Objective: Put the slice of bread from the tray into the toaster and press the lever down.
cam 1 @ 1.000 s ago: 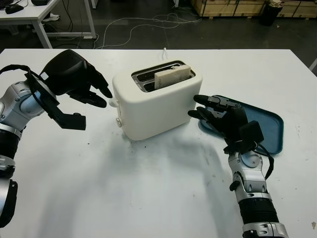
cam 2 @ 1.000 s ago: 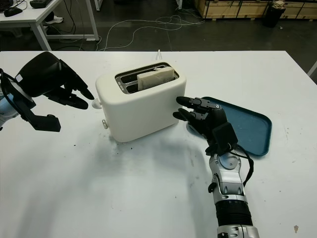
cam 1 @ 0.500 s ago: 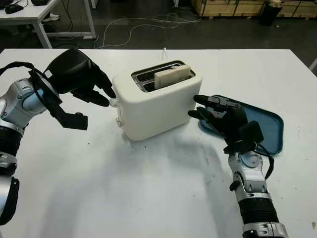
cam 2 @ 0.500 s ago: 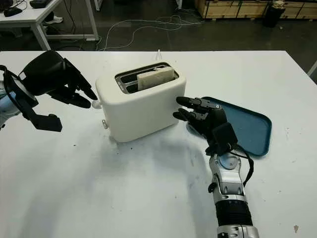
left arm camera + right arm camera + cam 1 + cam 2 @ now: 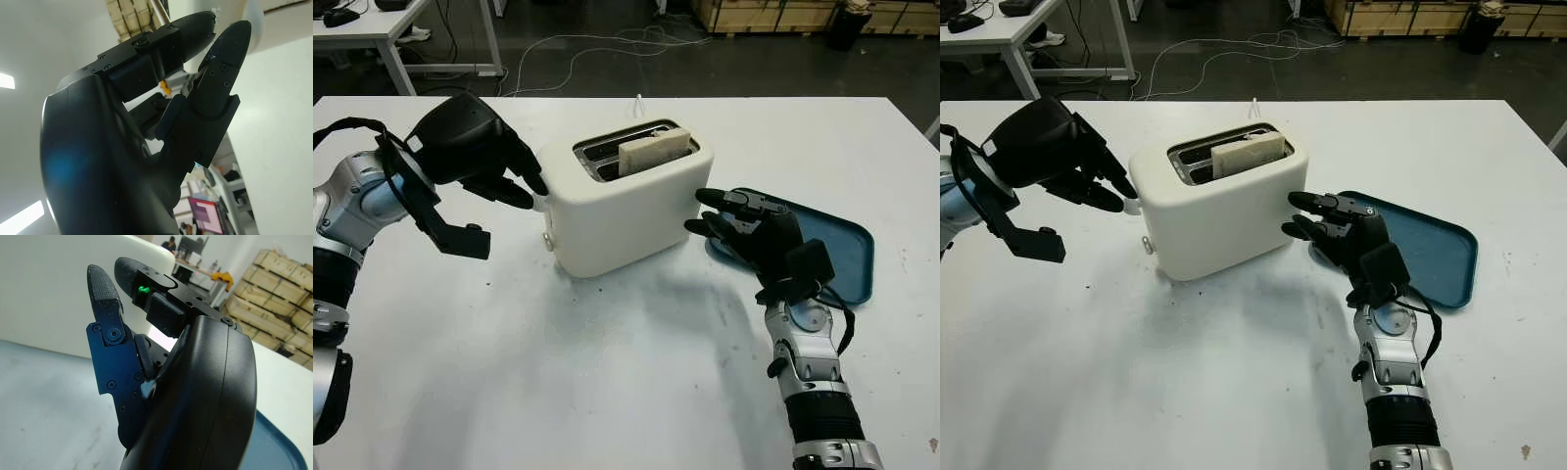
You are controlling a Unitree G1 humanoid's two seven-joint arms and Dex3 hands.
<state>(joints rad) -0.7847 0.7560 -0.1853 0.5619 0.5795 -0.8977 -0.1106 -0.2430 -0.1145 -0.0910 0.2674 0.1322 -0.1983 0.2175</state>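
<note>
The bread [image 5: 654, 152] stands in a slot of the toaster [image 5: 619, 201], mid-table. The left hand [image 5: 480, 157], shut, is at the lever [image 5: 539, 204]. The right hand [image 5: 749, 227], shut, is beside the toaster, over the tray [image 5: 847, 257].

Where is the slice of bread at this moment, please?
The slice of bread stands in the toaster slot nearer the robot, at the table's middle, left of the blue tray.

Bread slice [image 5: 653, 153] stands upright in the cream toaster [image 5: 625, 201] (blue tray [image 5: 847, 255] bare).
</note>
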